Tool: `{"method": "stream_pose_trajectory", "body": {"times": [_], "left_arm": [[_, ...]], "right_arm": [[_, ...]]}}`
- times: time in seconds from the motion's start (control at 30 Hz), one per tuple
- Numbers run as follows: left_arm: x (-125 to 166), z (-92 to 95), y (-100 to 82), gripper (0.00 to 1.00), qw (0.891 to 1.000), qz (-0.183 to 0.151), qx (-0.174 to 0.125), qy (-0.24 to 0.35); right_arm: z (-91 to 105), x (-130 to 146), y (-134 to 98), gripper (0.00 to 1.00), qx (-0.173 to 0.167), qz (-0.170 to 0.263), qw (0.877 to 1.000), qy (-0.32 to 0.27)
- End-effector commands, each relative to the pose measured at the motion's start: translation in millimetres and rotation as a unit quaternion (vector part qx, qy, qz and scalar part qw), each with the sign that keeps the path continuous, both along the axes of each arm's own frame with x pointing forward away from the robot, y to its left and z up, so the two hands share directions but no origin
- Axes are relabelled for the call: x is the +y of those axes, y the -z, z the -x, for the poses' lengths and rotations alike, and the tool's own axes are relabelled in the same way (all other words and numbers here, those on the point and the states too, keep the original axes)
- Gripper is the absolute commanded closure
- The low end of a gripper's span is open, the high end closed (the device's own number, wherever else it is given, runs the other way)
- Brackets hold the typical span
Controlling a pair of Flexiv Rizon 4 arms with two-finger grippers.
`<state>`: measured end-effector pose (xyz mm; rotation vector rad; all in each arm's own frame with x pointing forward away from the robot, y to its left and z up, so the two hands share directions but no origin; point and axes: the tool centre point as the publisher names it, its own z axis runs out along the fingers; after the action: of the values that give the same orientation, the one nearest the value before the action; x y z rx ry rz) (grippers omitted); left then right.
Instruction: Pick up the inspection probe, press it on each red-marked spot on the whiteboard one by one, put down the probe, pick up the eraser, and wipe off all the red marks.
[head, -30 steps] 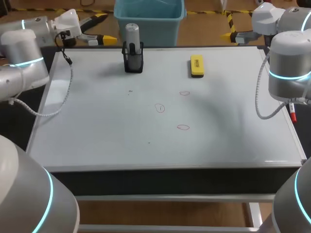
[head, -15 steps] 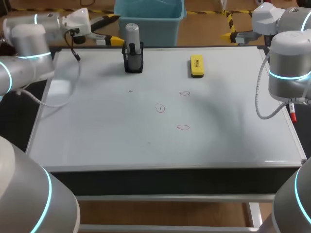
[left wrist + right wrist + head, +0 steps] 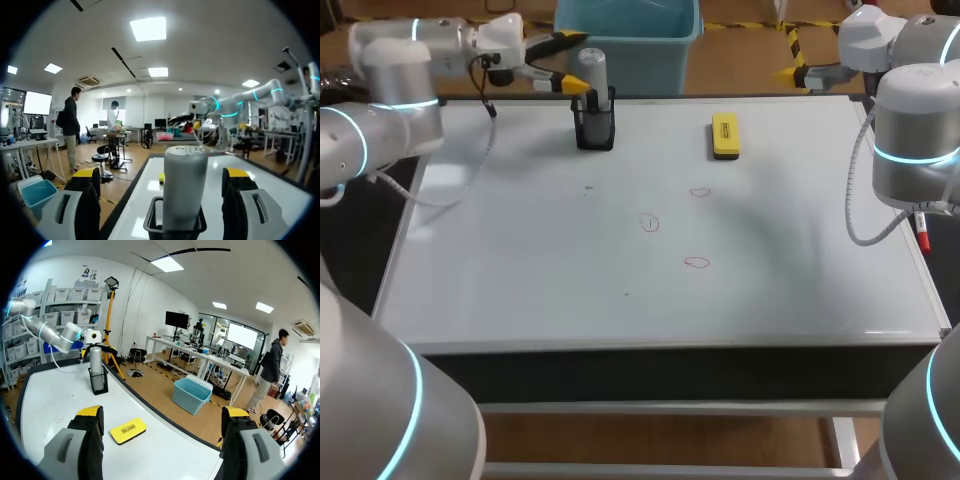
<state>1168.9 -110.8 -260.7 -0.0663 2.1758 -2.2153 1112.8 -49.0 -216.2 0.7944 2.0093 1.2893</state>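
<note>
The inspection probe (image 3: pixel 592 72), a grey cylinder, stands upright in a black mesh holder (image 3: pixel 595 128) at the back of the whiteboard (image 3: pixel 520 260). My left gripper (image 3: pixel 574 64) is open just left of the probe's top. In the left wrist view the probe (image 3: pixel 185 185) stands between and just ahead of the spread fingers (image 3: pixel 88 176), untouched. The yellow eraser (image 3: pixel 724 135) lies flat to the right of the holder. Three small red marks (image 3: pixel 649 222) sit near the board's middle. My right gripper (image 3: pixel 792 57) hangs open beyond the back right corner, with the eraser (image 3: pixel 128 430) ahead of it.
A red pen (image 3: pixel 922 232) lies off the whiteboard's right edge, under my right arm (image 3: pixel 910 140). A small dark speck (image 3: pixel 588 187) marks the board in front of the holder.
My left arm has swung right along the table's back edge, bringing its open gripper from the back left corner up to the probe. The right arm has not moved.
</note>
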Motion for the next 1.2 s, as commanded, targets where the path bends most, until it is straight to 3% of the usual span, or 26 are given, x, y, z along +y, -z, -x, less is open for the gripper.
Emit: {"method": "stream_pose_trajectory", "body": {"times": [0.03,0.33,1.2], "left_arm": [[-6,-1.2,5.5,0.00,1.000,0.005,0.003,0.006],[-12,9.8,7.4,0.00,0.999,0.000,0.020,-0.041],[-29,10.6,14.9,0.00,0.999,0.006,0.035,-0.033]], "right_arm": [[-0.5,0,0,0.00,0.001,0.000,1.000,0.000],[-0.5,0,0,0.00,0.001,0.000,1.000,0.000],[-0.5,0,0,0.00,0.001,0.000,1.000,0.000]]}}
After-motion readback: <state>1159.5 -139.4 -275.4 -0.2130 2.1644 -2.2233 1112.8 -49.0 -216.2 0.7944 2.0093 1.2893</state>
